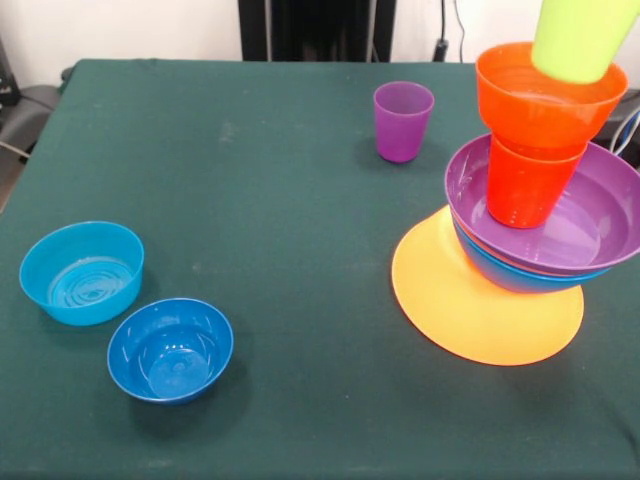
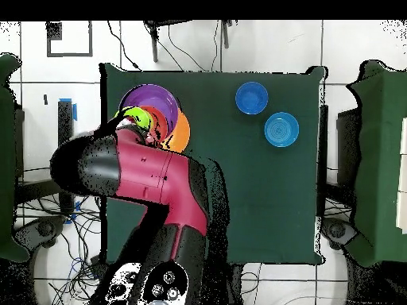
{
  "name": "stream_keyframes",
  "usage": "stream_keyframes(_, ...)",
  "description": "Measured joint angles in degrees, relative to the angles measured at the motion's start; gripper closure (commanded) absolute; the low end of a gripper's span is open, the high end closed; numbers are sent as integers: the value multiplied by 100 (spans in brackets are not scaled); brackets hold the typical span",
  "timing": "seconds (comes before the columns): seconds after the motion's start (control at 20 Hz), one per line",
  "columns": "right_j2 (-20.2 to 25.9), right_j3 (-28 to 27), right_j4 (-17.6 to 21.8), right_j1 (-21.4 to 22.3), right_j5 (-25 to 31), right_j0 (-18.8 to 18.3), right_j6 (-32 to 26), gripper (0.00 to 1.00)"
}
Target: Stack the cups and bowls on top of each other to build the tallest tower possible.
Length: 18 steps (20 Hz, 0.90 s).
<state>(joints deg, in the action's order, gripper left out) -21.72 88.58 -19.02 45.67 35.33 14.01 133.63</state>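
The tower stands at the right of the front view. A flat orange-yellow plate is the base, with a blue bowl and a purple bowl on it. An orange cup stands in the purple bowl and carries a small orange bowl. The gripper holds a lime green cup tilted above that bowl at the top edge. A purple cup stands alone behind the tower. The arm reaches over the tower and covers the gripper. No yellow cup shows.
A straight-sided light blue bowl and a small dark blue bowl sit upright at the front left of the green table. From overhead they are the light blue bowl and the dark blue bowl.
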Motion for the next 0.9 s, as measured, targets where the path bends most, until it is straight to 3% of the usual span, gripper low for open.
stream_keyframes(0.9,1,185,-15,19,-632,-23,0,100)
